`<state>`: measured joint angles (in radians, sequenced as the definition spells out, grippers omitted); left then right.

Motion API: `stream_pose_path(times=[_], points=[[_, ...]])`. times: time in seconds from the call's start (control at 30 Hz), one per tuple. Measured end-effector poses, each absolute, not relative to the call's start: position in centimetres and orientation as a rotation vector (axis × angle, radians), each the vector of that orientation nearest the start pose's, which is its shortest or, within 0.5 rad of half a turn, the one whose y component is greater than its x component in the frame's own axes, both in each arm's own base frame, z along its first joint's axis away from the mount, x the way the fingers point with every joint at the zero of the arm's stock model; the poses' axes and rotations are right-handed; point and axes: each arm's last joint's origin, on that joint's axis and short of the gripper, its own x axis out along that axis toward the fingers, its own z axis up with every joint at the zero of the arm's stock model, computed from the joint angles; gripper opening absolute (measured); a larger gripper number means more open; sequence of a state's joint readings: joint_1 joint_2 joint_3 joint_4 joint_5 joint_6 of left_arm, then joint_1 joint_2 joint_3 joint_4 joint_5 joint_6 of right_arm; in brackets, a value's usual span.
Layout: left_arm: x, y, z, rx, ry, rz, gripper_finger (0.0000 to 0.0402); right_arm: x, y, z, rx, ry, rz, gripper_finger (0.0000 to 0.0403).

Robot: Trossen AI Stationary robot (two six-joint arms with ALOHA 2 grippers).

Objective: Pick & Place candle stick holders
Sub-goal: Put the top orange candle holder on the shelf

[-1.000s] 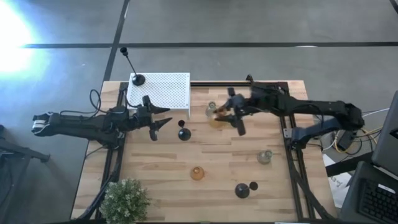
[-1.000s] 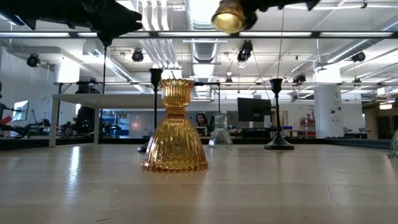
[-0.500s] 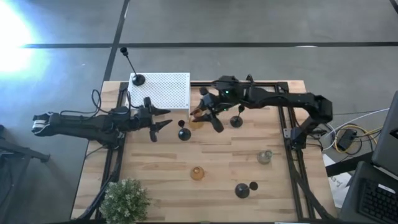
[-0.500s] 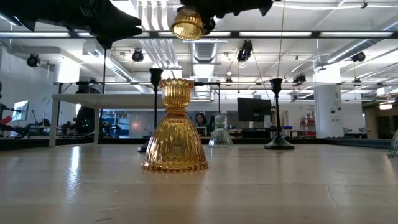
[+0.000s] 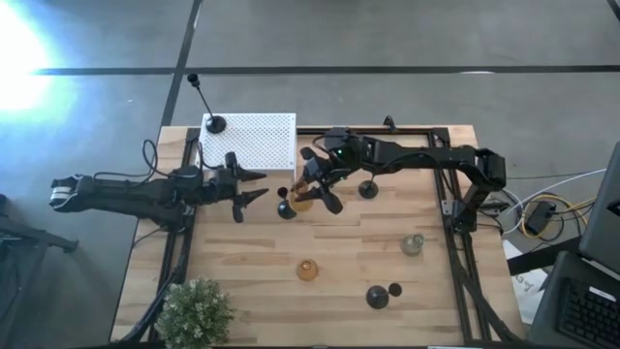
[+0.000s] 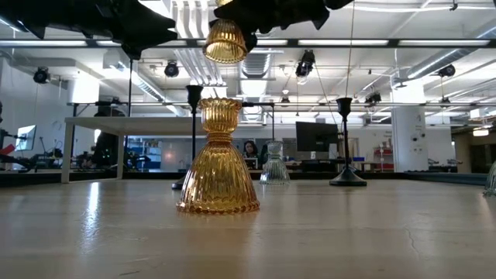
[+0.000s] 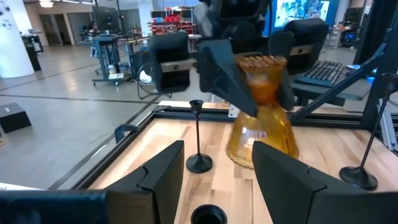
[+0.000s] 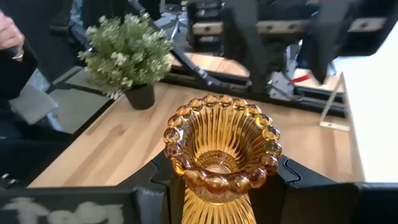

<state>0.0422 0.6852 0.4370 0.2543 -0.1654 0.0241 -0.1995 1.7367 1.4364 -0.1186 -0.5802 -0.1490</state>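
My right gripper (image 5: 310, 191) is shut on an amber glass candle stick holder (image 5: 301, 200) and carries it high over the table's middle, just right of my left gripper (image 5: 258, 184). That one hangs open and level, its fingers (image 7: 163, 175) apart with nothing between them. Right under the carried holder a black holder (image 5: 285, 207) stands on its round base. A second amber holder (image 6: 218, 159) stands on its flared base nearer the front edge. A pale green holder (image 5: 414, 244) and black ones (image 5: 378, 296) stand on the table too. My right gripper pinches the amber holder between its two fingers (image 7: 228, 79), one on each side of the upper part just below the beaded cup rim (image 8: 219, 144). The fingers come from the table's right, slanting slightly down. The holder is lifted clear, cup up, flared base (image 7: 261, 138) down, slightly tilted.
A white perforated box (image 5: 250, 142) sits at the far left, with a tall black holder (image 5: 214, 123) at its corner. A potted plant (image 5: 197, 312) stands at the near left corner. Another black holder (image 5: 368, 188) stands under my right arm.
My right gripper has carried the amber holder toward the table's left edge and a little down, away from the far right and up to my left gripper. It has stayed shut on the holder, which remains clear of the table.
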Motion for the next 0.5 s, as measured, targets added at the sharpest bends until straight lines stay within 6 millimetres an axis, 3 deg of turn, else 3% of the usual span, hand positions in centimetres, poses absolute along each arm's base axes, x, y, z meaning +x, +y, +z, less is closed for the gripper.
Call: stream_pose_path(times=[0.5], points=[[18.4, 1.0, 26.9, 0.007, 0.033, 0.127, 0.0195, 39.8, -6.7, 32.0, -0.016, 0.277, 0.334, 0.0120]])
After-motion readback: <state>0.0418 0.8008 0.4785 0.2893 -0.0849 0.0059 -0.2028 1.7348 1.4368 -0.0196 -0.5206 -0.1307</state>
